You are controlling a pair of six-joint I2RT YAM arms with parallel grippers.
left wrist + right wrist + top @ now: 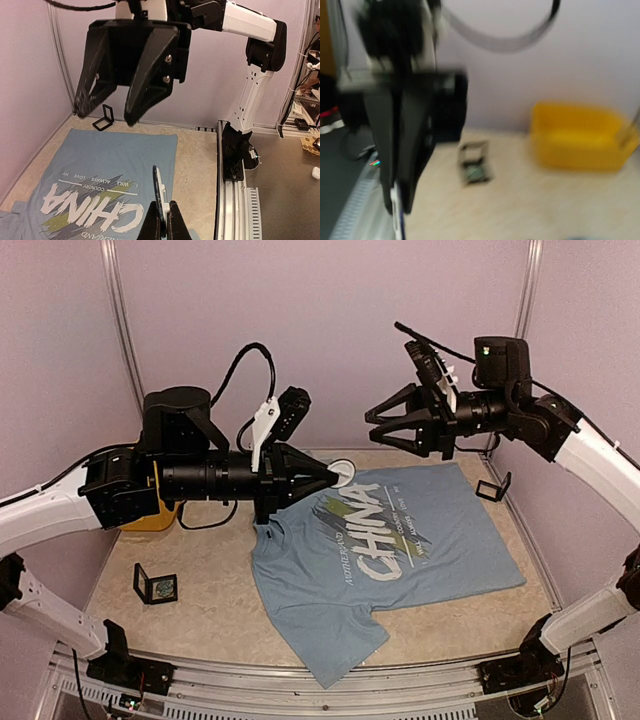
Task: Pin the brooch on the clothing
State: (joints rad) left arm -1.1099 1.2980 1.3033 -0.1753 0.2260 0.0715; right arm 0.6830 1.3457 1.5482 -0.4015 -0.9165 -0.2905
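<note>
**Above the T-shirt: brooch held, not yet pinned**

At left, the left claw was closed narrow on the white brooch, holding it in the air over an edge of the "CHINA" T-shirt, which lay flat on the worktop. Rightward, the right claw hung partly open and empty. Pickup looked done; the pinning was left.

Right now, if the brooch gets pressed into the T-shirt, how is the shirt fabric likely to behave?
Probably floppy: the T-shirt lies flat but rumples along one edge, so a push would likely bunch it. It looks thin and light, so the brooch in the left gripper may drag it across the table.
</note>
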